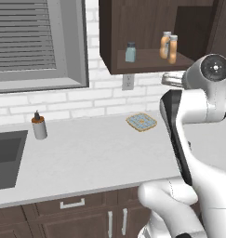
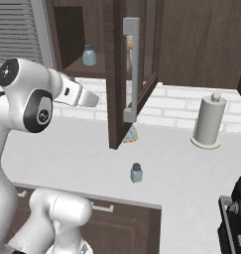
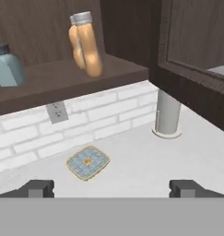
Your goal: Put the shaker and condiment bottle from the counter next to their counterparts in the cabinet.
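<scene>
fingers (image 3: 111, 188) apart, empty; two orange bottles (image 3: 87, 44) on shelf (image 3: 62, 78).

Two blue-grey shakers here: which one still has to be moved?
The shaker on the counter, standing near the front edge below the open cabinet door. The other shaker already stands on the cabinet shelf.

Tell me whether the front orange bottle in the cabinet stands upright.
Upright: the front condiment bottle stands straight beside its twin on the cabinet shelf.

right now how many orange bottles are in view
2. Both orange bottles stand close together on the cabinet shelf: one in front, the other just behind it, right of the blue-grey shaker. No orange bottle shows on the counter, though the arm hides part of it.
</scene>
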Robot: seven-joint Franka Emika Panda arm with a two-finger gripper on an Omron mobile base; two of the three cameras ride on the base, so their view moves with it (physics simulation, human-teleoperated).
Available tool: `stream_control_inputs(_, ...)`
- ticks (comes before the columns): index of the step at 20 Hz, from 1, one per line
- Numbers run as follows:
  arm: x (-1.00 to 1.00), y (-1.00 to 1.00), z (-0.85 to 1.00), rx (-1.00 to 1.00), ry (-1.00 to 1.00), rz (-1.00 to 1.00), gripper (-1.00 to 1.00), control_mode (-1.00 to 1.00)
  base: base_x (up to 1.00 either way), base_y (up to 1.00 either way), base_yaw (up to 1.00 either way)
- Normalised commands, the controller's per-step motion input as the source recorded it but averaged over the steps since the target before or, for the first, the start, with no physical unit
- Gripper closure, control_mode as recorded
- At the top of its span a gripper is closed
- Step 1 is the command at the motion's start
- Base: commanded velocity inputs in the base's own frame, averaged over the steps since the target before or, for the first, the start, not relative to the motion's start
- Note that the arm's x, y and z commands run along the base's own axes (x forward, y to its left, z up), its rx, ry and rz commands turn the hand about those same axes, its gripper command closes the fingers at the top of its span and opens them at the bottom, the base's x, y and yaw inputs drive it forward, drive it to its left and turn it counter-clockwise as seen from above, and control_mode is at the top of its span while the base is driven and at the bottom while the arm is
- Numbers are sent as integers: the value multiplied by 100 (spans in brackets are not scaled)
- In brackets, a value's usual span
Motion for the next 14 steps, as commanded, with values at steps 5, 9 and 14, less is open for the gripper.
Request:
stream_control_inputs(5, -38, 12, -94, -1, 0, -4, -100, -100, 0, 0, 0)
stream_control_inputs(9, -65, 3, -56, 0, -12, -7, -100, -100, 0, 0, 0)
stream_control_inputs(14, -34, 1, -53, 0, -2, -8, -100, -100, 0, 0, 0)
